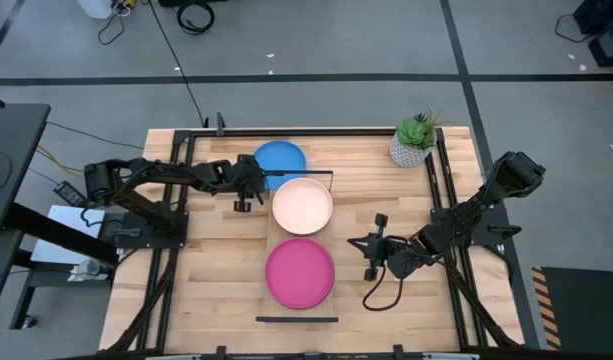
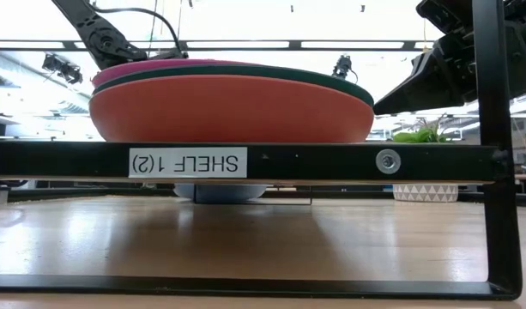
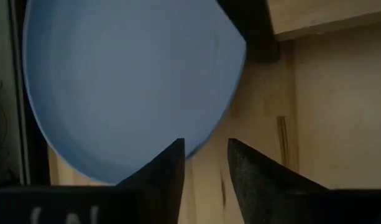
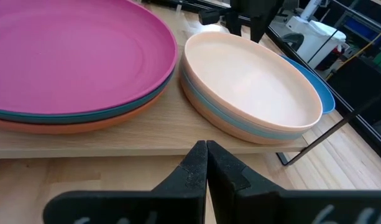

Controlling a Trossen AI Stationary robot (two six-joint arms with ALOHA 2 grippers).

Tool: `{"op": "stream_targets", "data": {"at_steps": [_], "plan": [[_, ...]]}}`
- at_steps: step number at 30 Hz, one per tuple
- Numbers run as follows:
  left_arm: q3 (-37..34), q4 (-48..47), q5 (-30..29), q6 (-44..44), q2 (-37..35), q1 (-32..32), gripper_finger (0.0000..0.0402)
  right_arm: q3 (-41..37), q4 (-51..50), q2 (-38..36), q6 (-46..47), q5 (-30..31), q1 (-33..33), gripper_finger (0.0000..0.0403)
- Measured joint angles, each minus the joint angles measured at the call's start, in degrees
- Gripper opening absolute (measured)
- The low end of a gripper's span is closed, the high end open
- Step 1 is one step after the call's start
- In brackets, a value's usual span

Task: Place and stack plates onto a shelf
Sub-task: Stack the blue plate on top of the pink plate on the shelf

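Note:
On the light-wood shelf [image 1: 261, 228] sit two stacks. The near one has a pink plate [image 1: 299, 272] on a teal and an orange one [image 2: 228, 116]. The far one has a cream plate [image 1: 302, 205] on a light-blue one [image 4: 240, 127]. A blue plate [image 1: 279, 157] lies at the shelf's far end, partly hidden by the cream stack. In the low view it shows below the shelf [image 2: 220, 192]. My left gripper [image 1: 242, 196] hovers just left of the blue plate [image 3: 128, 81], narrowly open [image 3: 206, 149]. My right gripper [image 1: 354, 243] is right of the shelf, shut [image 4: 206, 149].
A small potted plant [image 1: 416, 140] stands at the table's far right corner. Black rails [image 1: 296, 320] close the shelf's ends, and the near one carries a label [image 2: 187, 161]. A black cable [image 1: 381, 295] loops under my right arm. Bare tabletop lies on both sides of the shelf.

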Motion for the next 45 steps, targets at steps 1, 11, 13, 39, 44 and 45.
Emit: {"op": "stream_targets", "data": {"at_steps": [1, 11, 13, 39, 44, 45], "plan": [[0.00, -0.17, 0.01, 0.03, 0.17, -0.01, 0.0122, 0.00, 0.00, 0.00, 0.01, 0.00, 0.00, 0.0014], [0.02, -0.80, 0.13, 7.71, 0.59, -0.06, 0.0066, 0.00, 0.25, 0.00, 0.01, -0.09, 0.00, 0.0014], [0.02, -1.56, -0.58, 9.54, 0.59, -0.10, 0.0051, 0.00, 0.25, 0.00, -0.02, -0.10, 0.00, 0.0014], [18.49, -43.50, -4.39, -7.41, -11.02, -10.57, 0.0007, -0.11, -0.86, 0.00, 1.33, -1.30, 0.17, 0.0014], [24.52, -47.29, -5.99, -15.25, -14.97, -15.05, 0.0007, -0.11, -0.83, 0.00, 1.51, -1.25, 0.17, 0.0014], [25.55, -46.12, -5.91, -15.33, -15.65, -16.33, 0.0007, -0.11, -0.83, 0.00, 1.51, -1.25, 0.17, 0.0014]]}}
